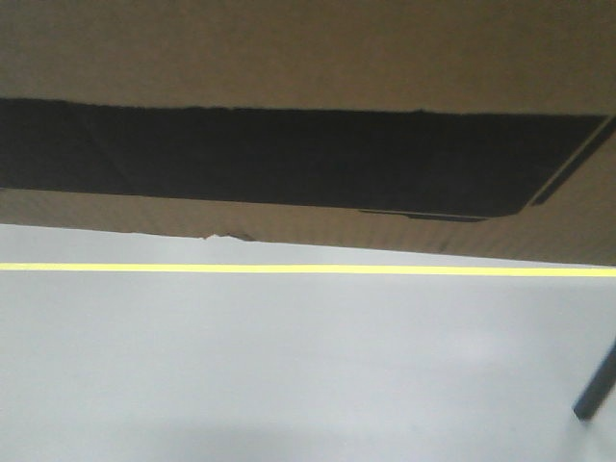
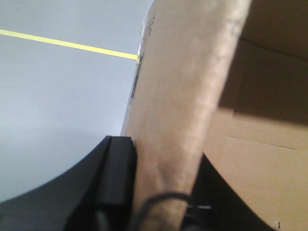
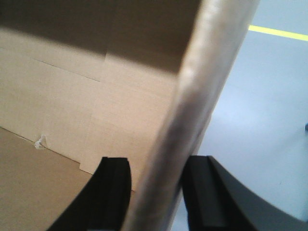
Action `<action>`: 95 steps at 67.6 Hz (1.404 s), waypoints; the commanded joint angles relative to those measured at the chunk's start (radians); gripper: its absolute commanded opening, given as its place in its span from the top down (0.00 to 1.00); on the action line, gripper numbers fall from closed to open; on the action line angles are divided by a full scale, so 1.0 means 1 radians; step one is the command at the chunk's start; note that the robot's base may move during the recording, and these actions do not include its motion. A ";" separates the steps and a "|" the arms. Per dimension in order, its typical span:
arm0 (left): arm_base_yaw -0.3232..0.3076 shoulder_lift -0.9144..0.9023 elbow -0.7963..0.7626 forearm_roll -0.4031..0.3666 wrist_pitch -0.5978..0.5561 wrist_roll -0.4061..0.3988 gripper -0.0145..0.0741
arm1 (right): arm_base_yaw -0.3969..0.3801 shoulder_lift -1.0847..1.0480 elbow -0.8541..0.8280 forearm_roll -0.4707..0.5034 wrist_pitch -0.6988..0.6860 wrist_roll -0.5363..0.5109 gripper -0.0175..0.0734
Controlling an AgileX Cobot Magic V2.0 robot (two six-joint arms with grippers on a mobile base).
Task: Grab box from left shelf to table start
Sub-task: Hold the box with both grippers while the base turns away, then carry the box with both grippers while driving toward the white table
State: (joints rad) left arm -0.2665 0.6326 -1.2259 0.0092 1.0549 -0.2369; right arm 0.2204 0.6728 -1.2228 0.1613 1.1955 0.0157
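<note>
Tip: left gripper and right gripper each pinch a wall of the brown corrugated cardboard box, so move them level, together.

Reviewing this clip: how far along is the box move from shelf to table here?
Done, apparently: the box is off the shelf, which no view shows; only grey floor with a yellow stripe lies beyond it. In hand: the left gripper and right gripper each clamp a box wall, carrying it. Left: no table is in view, so setting it down remains.
</note>
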 commanded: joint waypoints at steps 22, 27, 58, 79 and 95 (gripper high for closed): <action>-0.028 -0.016 -0.041 -0.215 -0.117 0.124 0.94 | -0.002 0.013 -0.031 -0.051 -0.156 -0.038 0.74; -0.028 -0.016 -0.041 -0.215 -0.117 0.124 0.94 | -0.002 0.013 -0.031 -0.051 -0.156 -0.038 0.74; -0.028 -0.016 -0.041 -0.215 -0.117 0.124 0.94 | -0.002 0.013 -0.031 -0.050 -0.154 -0.038 0.74; -0.028 -0.016 -0.041 -0.215 -0.117 0.124 0.94 | -0.002 0.013 -0.031 -0.050 -0.153 -0.038 0.74; -0.028 -0.016 -0.041 -0.215 -0.117 0.124 0.94 | -0.002 0.013 -0.031 -0.050 -0.153 -0.038 0.74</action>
State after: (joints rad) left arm -0.2665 0.6326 -1.2259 0.0092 1.0536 -0.2352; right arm 0.2204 0.6728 -1.2228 0.1613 1.1955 0.0157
